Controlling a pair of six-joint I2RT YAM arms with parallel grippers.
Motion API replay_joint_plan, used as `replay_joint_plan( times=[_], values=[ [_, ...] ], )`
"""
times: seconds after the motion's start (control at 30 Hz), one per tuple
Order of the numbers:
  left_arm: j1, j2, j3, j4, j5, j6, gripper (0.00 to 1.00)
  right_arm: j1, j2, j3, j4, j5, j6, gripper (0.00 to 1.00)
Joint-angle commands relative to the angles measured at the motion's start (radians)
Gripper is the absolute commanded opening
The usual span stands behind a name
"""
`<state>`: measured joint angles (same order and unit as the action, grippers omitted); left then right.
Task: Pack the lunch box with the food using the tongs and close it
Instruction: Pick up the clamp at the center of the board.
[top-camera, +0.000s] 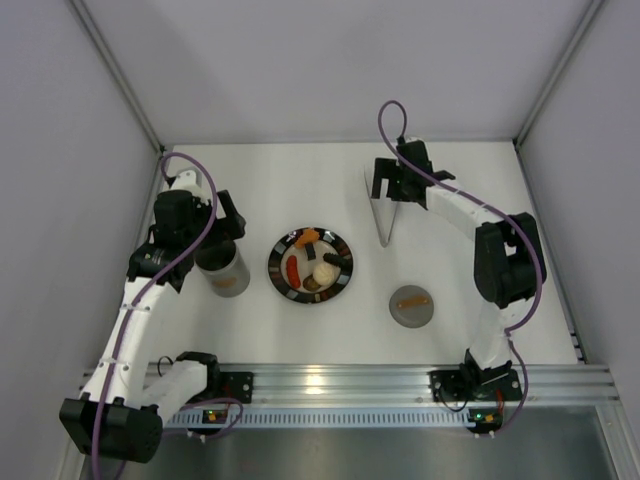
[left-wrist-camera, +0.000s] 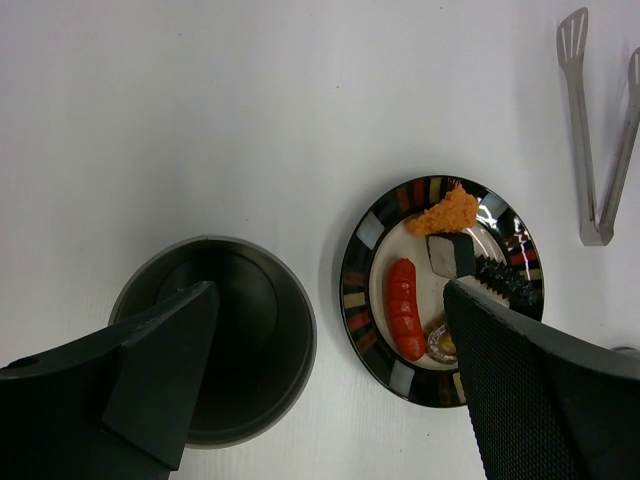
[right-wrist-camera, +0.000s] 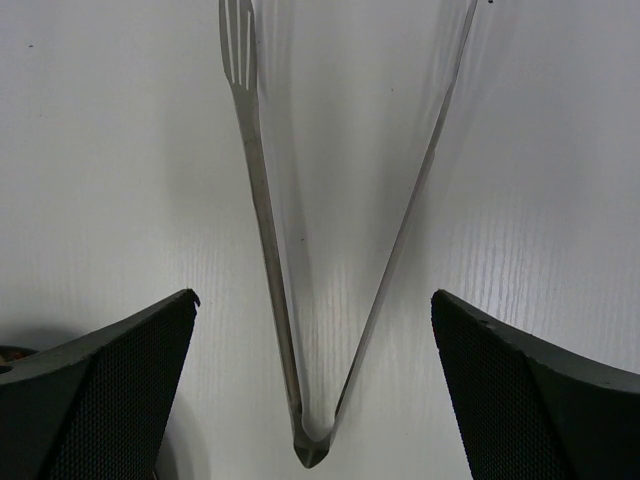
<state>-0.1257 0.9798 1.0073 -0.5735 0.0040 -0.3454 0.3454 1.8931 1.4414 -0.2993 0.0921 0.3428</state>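
The lunch box (top-camera: 229, 276), an open grey metal cylinder, stands left of the plate; its dark inside (left-wrist-camera: 215, 335) shows in the left wrist view. My left gripper (top-camera: 224, 236) (left-wrist-camera: 328, 292) hangs open above its far rim, holding nothing. The lid (top-camera: 411, 308) with its orange-brown handle lies flat to the right of the plate. The food sits on the plate: a red sausage (left-wrist-camera: 404, 308), an orange piece (left-wrist-camera: 445, 212), a white lump (top-camera: 324, 271). The silver tongs (top-camera: 383, 216) (right-wrist-camera: 262, 230) lie in a V on the table. My right gripper (top-camera: 392, 190) (right-wrist-camera: 312, 296) is open above them, its fingers farther back than the joined end.
The round black-rimmed plate (top-camera: 275, 262) (left-wrist-camera: 355, 290) lies between the lunch box and the lid. White walls with metal frame posts enclose the table on three sides. The aluminium rail (top-camera: 330, 382) carrying both arm bases runs along the near edge.
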Motion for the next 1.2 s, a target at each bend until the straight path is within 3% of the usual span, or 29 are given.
replay_joint_plan(
  times=[0.0,1.17],
  values=[
    [0.005,-0.020,-0.003,0.063,0.019,-0.001,0.99,0.029,0.004,0.002,0.000,0.018,-0.008,0.99],
    [0.005,-0.027,-0.006,0.060,0.008,-0.006,0.99,0.092,0.175,0.077,-0.070,0.162,0.005,1.00]
  ],
)
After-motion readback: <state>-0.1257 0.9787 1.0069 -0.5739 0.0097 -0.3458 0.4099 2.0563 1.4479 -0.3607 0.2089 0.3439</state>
